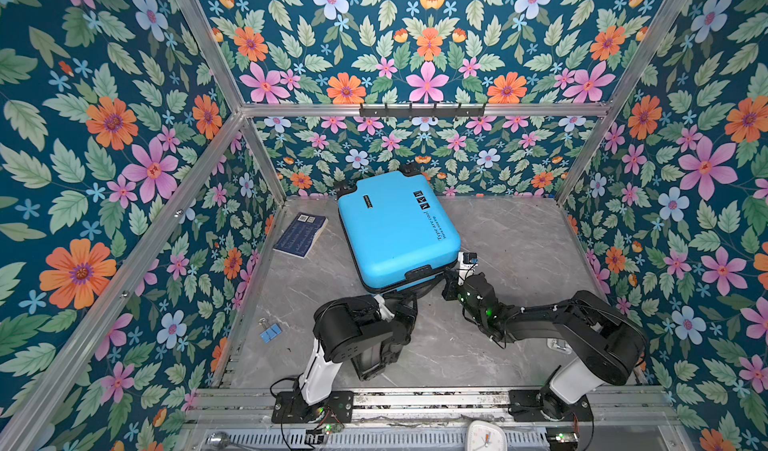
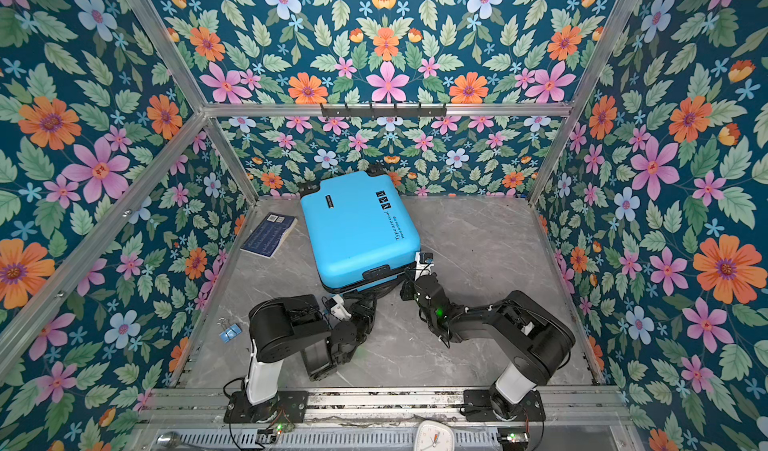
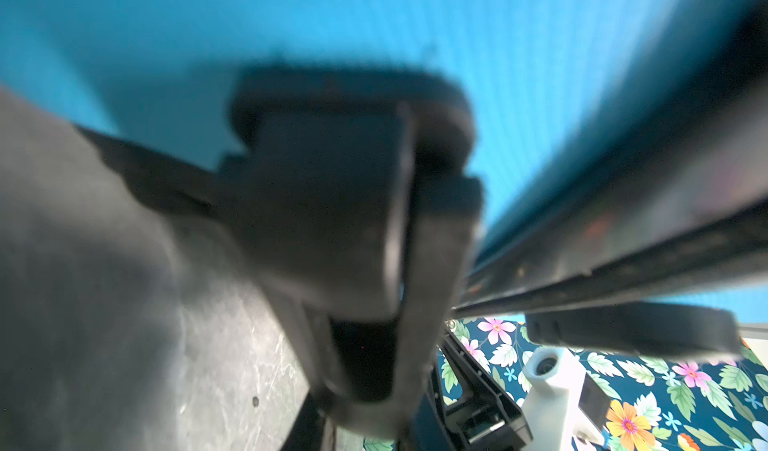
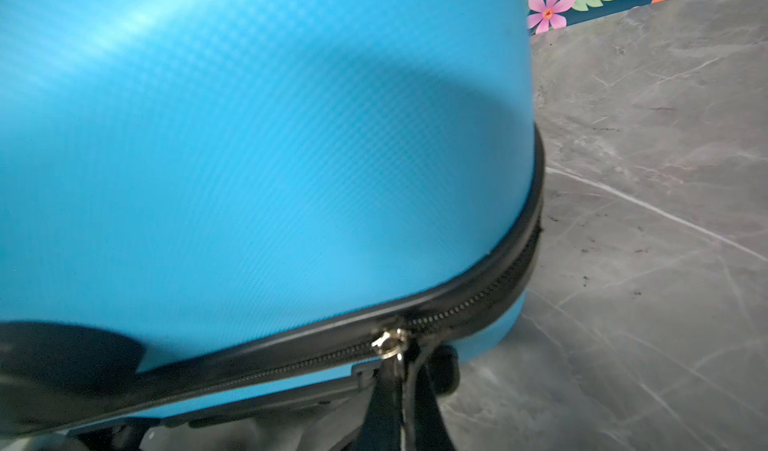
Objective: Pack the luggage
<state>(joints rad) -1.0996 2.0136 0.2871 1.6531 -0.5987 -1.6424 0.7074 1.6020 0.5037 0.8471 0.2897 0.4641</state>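
The luggage lies flat, shell up, on the grey table, wheels toward the back wall; the right gripper, at the luggage's near right corner, is clenched on the zipper pull; the left gripper sits under the luggage's near edge, its grasp too blurred to tell; a dark booklet lies left of the luggage.

luggage, "Have a nice trip"
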